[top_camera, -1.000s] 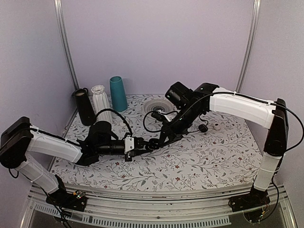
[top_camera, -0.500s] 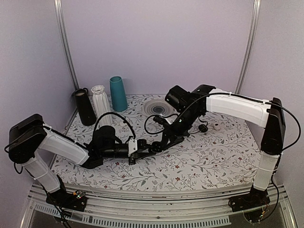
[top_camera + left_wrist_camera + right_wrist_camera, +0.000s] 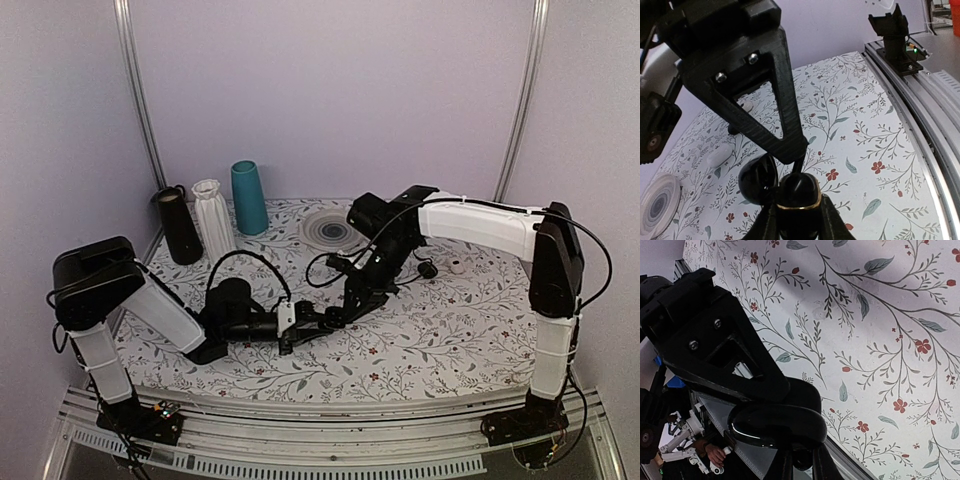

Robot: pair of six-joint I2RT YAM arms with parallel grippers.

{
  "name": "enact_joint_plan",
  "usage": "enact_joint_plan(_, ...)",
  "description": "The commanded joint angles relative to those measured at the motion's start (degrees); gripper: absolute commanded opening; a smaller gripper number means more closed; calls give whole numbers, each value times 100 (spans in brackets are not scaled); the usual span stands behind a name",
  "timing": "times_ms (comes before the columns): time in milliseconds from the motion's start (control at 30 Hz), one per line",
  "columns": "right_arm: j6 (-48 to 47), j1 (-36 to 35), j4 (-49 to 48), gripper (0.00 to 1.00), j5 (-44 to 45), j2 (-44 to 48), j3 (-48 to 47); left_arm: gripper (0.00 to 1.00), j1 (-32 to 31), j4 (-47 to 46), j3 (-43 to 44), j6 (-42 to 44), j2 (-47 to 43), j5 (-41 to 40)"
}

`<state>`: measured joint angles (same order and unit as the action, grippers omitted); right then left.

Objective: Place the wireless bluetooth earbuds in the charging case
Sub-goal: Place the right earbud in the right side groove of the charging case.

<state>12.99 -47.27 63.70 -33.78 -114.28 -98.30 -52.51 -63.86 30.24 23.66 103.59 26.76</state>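
The left jaws pinch the black case [image 3: 799,194], lid open, over the middle of the flowery worktop [image 3: 860,130]. The right jaws are squeezed shut, tips right at the case's open top. It is too hard to tell if they hold an earbud.

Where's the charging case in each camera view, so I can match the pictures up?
Top external: the charging case is low centre, where the two arms' tips meet.
Left wrist: bottom centre, gold-rimmed, clamped in the left pincer.
Right wrist: the glossy black rounded shape, lower left of centre.
Shared landmark: the floral cloth lies under it in all three views.
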Motion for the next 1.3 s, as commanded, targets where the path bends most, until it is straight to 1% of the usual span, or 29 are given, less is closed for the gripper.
enact_joint_plan(0, -275, 169, -102, 11, 88, -363, -186, 0, -207, -1513, 205, -201, 287, 466)
enact_joint_plan(300, -332, 354, -134, 18, 51, -603, -228, 0, -172, -2133, 439, -511, 1015, 537)
enact_joint_plan(533, -315, 364, -120, 18, 131, -726, -325, 0, -121, -2382, 517, -735, 1346, 532)
enact_joint_plan(767, -183, 365, -147, 18, 149, -745, -376, 0, -101, -2378, 637, -906, 1575, 409)
enact_joint_plan(1000, -12, 367, -180, 18, 341, -720, -435, 0, -102, -2163, 864, -1026, 1739, 389)
enact_joint_plan(1267, 158, 356, -267, 18, 545, -619, -400, 0, -104, -2192, 1056, -1230, 1935, 342)
